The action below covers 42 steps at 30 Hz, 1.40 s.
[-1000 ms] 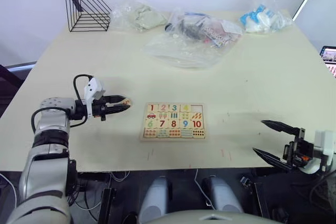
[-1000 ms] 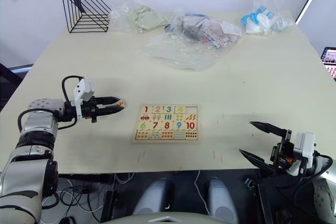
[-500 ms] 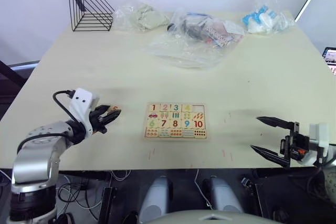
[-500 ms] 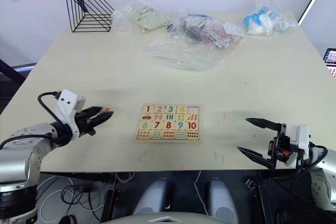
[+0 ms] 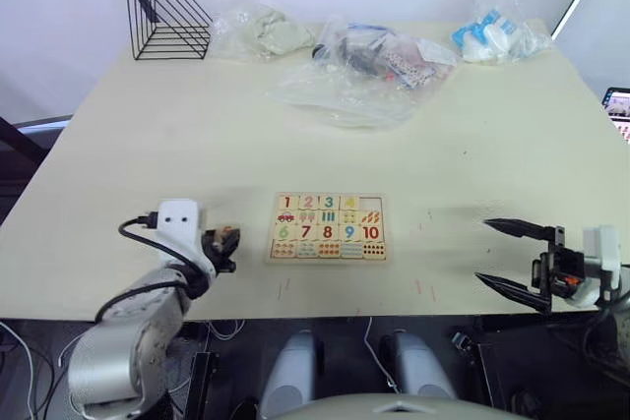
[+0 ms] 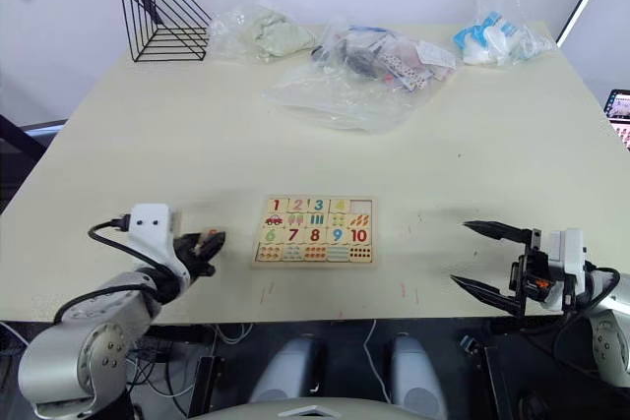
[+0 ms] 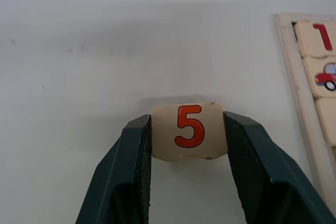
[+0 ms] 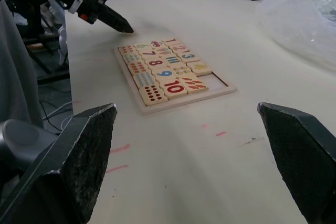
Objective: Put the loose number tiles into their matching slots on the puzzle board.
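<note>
Left eye view takes in a broad pale worktop [image 5: 492,145] spreading across most of the frame. Along its upper edge lie crumpled clear plastic bags [image 5: 369,66] at upper centre, another bag with blue and white contents [image 5: 497,36] at upper right, and a black wire rack [image 5: 167,17] at upper left.

Just below the frame's centre sits the puzzle board [image 5: 328,227], flat on the worktop, its top row reading 1, 2, 3, 4 with the last slot [image 5: 370,202] at that row's right end showing bare wood; the third row reads 6 to 10.

At lower left, the left gripper [image 5: 225,243] hangs just left of the board, near its lower left corner. In the left wrist view its jaws are closed on the sides of the number 5 tile [image 7: 189,137], a small pale square with an orange numeral, held above the worktop with the board's rim at the frame's right edge.

At lower right, the right gripper [image 5: 512,258] hovers by the worktop's near edge, well apart from the board, its jaws spread wide and holding nothing.
</note>
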Motion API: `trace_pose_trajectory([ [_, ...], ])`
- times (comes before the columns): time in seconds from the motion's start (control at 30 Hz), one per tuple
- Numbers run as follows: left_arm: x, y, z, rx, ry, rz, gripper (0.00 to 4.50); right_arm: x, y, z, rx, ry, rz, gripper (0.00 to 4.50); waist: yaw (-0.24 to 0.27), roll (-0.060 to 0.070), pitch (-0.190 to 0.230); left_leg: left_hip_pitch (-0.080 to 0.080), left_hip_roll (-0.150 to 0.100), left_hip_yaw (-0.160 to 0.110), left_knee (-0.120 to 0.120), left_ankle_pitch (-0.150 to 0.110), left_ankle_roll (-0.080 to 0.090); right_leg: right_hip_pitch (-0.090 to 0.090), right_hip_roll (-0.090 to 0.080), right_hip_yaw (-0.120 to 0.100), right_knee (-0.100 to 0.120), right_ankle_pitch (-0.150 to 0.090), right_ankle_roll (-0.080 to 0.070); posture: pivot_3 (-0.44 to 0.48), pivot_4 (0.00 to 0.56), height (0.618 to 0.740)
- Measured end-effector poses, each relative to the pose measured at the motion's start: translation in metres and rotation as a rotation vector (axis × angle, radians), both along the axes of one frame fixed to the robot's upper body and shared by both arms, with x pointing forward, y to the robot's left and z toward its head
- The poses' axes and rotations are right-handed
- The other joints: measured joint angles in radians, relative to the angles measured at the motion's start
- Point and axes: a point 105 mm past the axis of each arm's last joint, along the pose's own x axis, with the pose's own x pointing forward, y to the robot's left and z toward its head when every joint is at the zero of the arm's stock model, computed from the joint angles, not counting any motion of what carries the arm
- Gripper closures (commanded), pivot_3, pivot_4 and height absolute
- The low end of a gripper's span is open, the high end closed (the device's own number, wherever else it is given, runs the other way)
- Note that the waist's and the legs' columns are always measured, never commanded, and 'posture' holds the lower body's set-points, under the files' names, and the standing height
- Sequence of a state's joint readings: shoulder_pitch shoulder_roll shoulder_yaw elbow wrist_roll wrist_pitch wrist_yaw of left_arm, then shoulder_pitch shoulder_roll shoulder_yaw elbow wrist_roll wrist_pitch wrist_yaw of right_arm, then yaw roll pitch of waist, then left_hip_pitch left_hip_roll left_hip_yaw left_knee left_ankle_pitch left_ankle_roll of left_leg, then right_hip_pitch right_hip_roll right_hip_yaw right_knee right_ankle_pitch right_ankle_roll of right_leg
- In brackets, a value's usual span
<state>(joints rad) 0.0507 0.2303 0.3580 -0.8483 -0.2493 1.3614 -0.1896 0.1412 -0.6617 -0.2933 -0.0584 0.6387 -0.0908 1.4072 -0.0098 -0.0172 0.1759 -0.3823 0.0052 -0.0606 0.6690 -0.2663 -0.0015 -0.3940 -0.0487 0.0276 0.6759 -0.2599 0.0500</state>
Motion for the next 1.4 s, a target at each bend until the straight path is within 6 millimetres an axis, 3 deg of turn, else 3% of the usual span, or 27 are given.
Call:
trace_pose_trajectory([
  [0.27,0.0,-0.003,-0.002,0.004,-0.012,0.048,2.96,-0.003,-0.001,-0.002,0.007,0.015,0.003,0.0,-0.001,0.0,0.0,0.001,0.0,0.001,0.0,0.0,0.0,0.0,0.0,0.0,0.0,0.0,0.0,0.0,0.15,0.74],
  [0.33,-0.001,-0.004,-0.003,0.003,-0.013,0.047,1.82,-0.005,-0.001,-0.002,-0.002,0.016,0.013,0.0,-0.001,0.001,0.0,0.001,0.0,0.001,0.0,0.0,0.0,0.0,0.0,0.001,0.0,0.0,0.0,0.0,0.15,0.74],
  [0.4,-0.001,-0.008,-0.004,-0.004,-0.019,0.038,1.23,-0.005,-0.002,-0.002,-0.016,0.016,0.025,0.0,0.0,0.001,0.0,0.001,0.0,0.001,0.0,0.0,0.0,0.001,0.0,0.001,-0.001,0.0,0.0,0.0,0.15,0.74],
  [0.47,-0.001,-0.011,-0.004,-0.01,-0.027,0.034,0.18,-0.006,-0.002,-0.002,-0.017,0.016,0.027,0.0,-0.001,0.001,-0.001,0.001,0.0,0.001,0.0,0.0,0.0,0.001,0.0,0.0,-0.001,0.0,0.0,0.0,0.15,0.74],
  [0.5,-0.001,-0.011,-0.003,-0.012,-0.031,0.035,0.08,-0.005,-0.003,-0.002,-0.017,0.018,0.026,0.0,-0.001,0.001,-0.001,0.001,0.0,0.001,0.0,0.0,0.0,0.001,0.0,0.0,-0.001,0.0,0.0,0.0,0.15,0.74],
  [0.7,-0.003,-0.008,-0.001,-0.009,-0.039,0.031,0.08,-0.005,-0.004,-0.004,-0.017,0.025,0.02,0.0,-0.001,0.0,0.0,0.0,0.0,0.001,0.0,0.0,0.0,0.0,0.0,0.0,-0.001,0.0,0.0,0.0,0.15,0.74],
  [1.0,0.004,-0.002,0.036,-0.002,-0.24,-0.1,0.08,-0.004,-0.003,-0.004,-0.003,0.007,0.005,0.0,0.0,0.0,0.0,0.0,0.0,0.001,0.0,0.0,0.0,0.001,0.0,0.0,-0.003,0.0,0.0,0.0,0.15,0.74],
  [1.2,0.003,-0.002,0.046,-0.003,-0.279,-0.315,0.08,-0.003,-0.003,-0.005,0.004,0.006,-0.017,0.0,-0.001,0.001,0.0,0.0,0.001,0.001,-0.001,0.0,0.0,0.0,0.0,0.0,-0.003,0.0,-0.001,0.0,0.15,0.74],
  [1.4,0.015,0.019,0.046,-0.01,-0.237,-0.609,0.08,-0.003,-0.001,-0.006,0.016,-0.003,-0.032,0.0,0.0,0.001,0.0,-0.001,0.001,0.004,-0.001,0.0,0.0,0.0,0.001,-0.002,-0.005,0.0,-0.001,0.0,0.15,0.74],
])
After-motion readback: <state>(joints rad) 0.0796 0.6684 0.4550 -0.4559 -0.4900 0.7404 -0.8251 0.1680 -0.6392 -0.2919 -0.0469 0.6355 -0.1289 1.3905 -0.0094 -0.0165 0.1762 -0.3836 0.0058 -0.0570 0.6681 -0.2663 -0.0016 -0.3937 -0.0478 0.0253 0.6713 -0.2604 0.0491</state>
